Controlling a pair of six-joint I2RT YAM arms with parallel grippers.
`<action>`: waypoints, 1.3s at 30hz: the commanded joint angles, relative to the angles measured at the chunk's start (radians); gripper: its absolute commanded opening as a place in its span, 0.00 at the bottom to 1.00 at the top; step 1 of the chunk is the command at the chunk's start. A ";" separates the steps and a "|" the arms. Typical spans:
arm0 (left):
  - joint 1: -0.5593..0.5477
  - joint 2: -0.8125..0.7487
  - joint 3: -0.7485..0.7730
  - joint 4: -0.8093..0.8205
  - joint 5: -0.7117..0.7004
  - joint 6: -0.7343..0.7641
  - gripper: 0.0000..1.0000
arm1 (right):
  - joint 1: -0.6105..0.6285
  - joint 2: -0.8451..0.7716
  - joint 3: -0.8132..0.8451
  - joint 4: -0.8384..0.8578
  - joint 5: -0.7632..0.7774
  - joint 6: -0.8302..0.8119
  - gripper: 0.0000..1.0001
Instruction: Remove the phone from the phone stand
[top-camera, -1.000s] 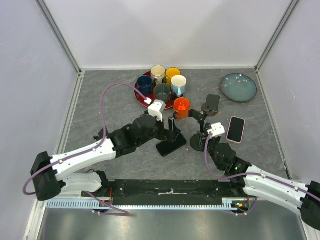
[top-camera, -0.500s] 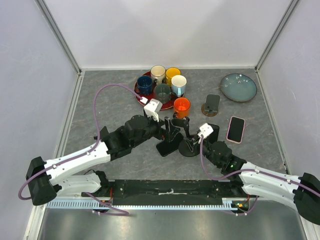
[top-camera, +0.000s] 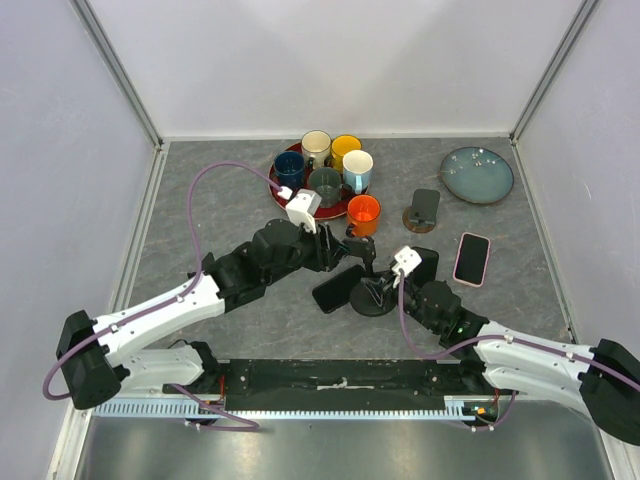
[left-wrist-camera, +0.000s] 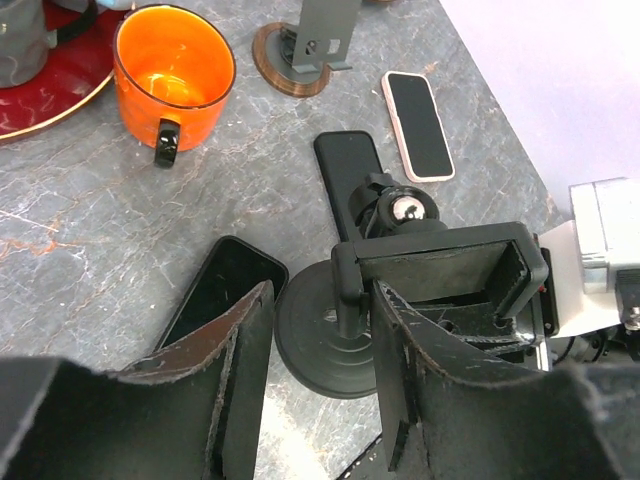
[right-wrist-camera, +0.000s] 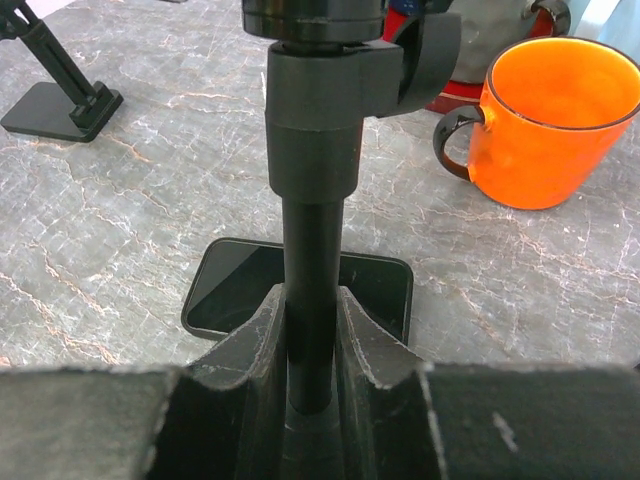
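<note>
A black phone (top-camera: 336, 288) lies flat on the table just left of the phone stand (top-camera: 375, 300), a black post on a round base; its cradle (left-wrist-camera: 440, 270) holds nothing. My right gripper (right-wrist-camera: 312, 300) is shut on the stand's post (right-wrist-camera: 310, 150), well above the base. My left gripper (top-camera: 340, 252) hovers above and behind the phone (left-wrist-camera: 215, 300). Its jaws stand partly apart with the end of the stand's cradle between them, and the stand's base (left-wrist-camera: 320, 345) shows through the gap. In the right wrist view the phone (right-wrist-camera: 235, 285) lies behind the post.
An orange mug (top-camera: 363, 213) stands close behind the stand, beside a red tray (top-camera: 283, 191) of several mugs. A second black phone (top-camera: 425, 265), a pink-cased phone (top-camera: 472, 258) and a wooden-based stand (top-camera: 423, 210) sit to the right. A blue plate (top-camera: 477, 175) is at the back right.
My right gripper has dragged the stand leftwards, up beside the flat phone. My left gripper has hardly moved, its jaws narrowing around the end of the stand's cradle.
</note>
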 joint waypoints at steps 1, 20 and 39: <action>0.000 0.027 0.061 -0.020 0.077 -0.020 0.49 | 0.005 0.000 0.072 0.170 -0.033 0.010 0.00; 0.011 -0.053 0.127 -0.124 -0.136 0.095 0.02 | 0.016 0.022 0.088 0.157 -0.044 0.010 0.82; 0.505 -0.142 0.178 -0.045 -0.265 0.274 0.02 | 0.017 -0.175 0.063 -0.014 0.084 0.002 0.98</action>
